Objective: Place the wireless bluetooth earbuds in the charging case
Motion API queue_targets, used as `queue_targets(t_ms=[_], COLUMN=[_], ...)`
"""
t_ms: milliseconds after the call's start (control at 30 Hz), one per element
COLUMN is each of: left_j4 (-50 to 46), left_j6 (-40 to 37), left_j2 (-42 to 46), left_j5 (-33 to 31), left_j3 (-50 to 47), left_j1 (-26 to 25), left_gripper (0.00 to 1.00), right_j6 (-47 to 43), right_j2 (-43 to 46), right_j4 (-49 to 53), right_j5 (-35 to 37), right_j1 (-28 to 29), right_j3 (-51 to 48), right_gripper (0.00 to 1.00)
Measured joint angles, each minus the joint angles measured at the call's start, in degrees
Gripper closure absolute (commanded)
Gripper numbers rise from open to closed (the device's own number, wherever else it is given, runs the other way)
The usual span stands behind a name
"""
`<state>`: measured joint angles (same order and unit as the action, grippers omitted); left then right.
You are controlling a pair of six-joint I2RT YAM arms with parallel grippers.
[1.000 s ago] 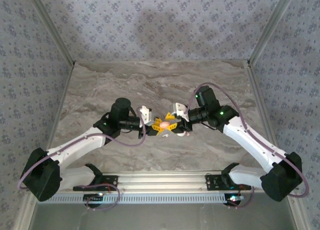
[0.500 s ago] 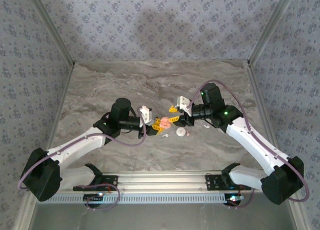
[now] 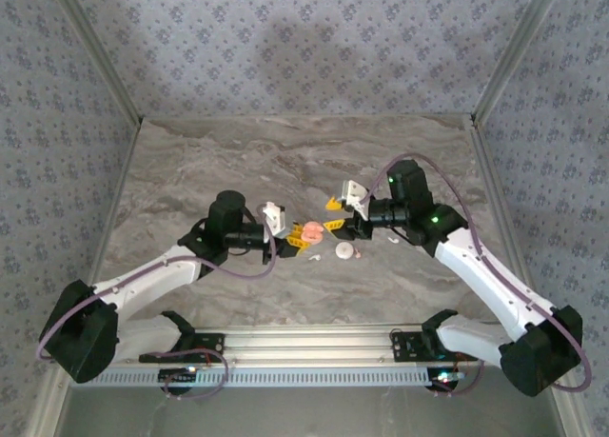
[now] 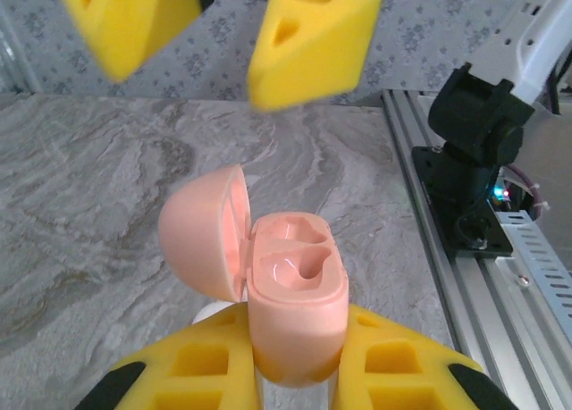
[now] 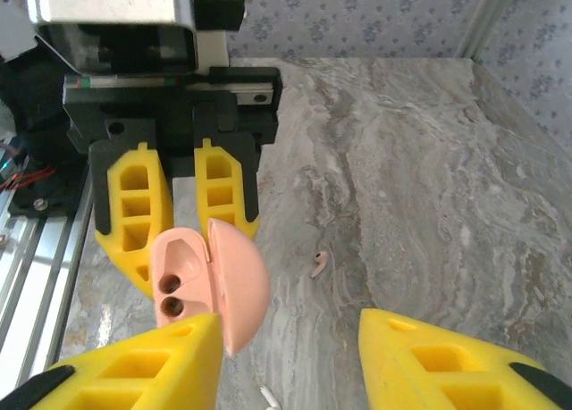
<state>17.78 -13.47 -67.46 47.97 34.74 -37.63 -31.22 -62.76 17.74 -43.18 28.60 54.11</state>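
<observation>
Left gripper (image 3: 298,235) grips charging case (image 4: 295,289); right gripper (image 3: 334,215) hovers opposite, seemingly empty.

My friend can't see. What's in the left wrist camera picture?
A pink case, lid open and both slots empty, is pinched by the yellow-fingered left gripper. The right gripper hangs open beyond it, over a grey marble table.

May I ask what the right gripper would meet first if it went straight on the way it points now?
Most likely the open charging case, which the left gripper holds just ahead of the right gripper. Depth is unclear, so I cannot tell how soon they would touch.
</observation>
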Motion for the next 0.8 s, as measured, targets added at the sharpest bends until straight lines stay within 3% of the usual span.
queue_targets(t_ms=[233,433,633,800], left_j4=[11.1,19.1,25.9,24.8], left_j6=[7.2,13.4,21.3,26.2], left_j2=[-3.2,-4.3,-4.9,-3.6], left_j5=[-3.3,-10.2,-17.0,-22.2], left_j3=[-5.4,-10.6,-14.8,-15.7], left_j1=[3.7,5.5,12.1,16.7], left_gripper=[0.85,0.86,0.85,0.84], right_j6=[9.1,20.1,25.7,27.1], right_j2=[0.6,-0.8,-9.0,-18.0], right_j4=[-1.6,-0.8,4.4,6.7], right_j5=[2.8,9.9,19.2,25.4], right_j1=[-1.7,-1.8,1.9,7.1], right_j3=[-1.9,-2.2,3.4,10.3], right_gripper=[0.49,0.45,0.44,0.44])
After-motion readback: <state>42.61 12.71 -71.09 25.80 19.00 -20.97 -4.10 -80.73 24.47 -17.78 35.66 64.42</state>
